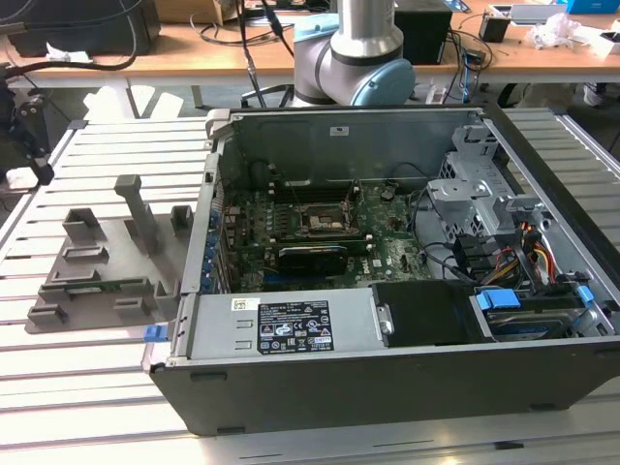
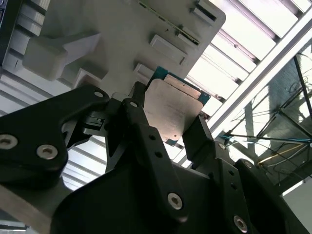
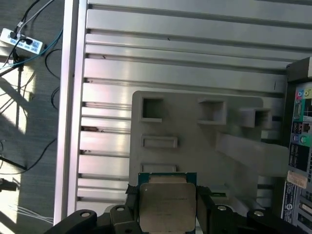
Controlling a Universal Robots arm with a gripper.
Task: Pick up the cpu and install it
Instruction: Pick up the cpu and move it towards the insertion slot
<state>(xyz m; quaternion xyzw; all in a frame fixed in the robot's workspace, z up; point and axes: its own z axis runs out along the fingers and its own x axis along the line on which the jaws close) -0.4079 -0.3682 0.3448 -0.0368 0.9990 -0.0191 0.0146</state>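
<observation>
The cpu (image 2: 173, 109), a flat square chip with a silver-grey top plate and a thin green rim, sits between my black gripper's (image 2: 168, 123) two fingers (image 2: 138, 105), which are shut on its opposite edges. In the first wrist view the cpu (image 3: 167, 207) and gripper (image 3: 167, 202) hang over the near edge of the grey plastic holder tray (image 3: 195, 131). That tray (image 1: 107, 262) lies on the slatted metal table at the exterior view's left. The dark cpu socket (image 1: 322, 221) with its metal frame sits mid-motherboard inside the open computer case (image 1: 387, 368).
The arm's base (image 1: 358, 48) rises behind the case. The tray carries an upright post (image 1: 136, 208) and several raised blocks. Drive cages and cables (image 1: 504, 252) fill the case's side at the exterior view's right. A power strip (image 3: 22, 41) and cables lie on the floor.
</observation>
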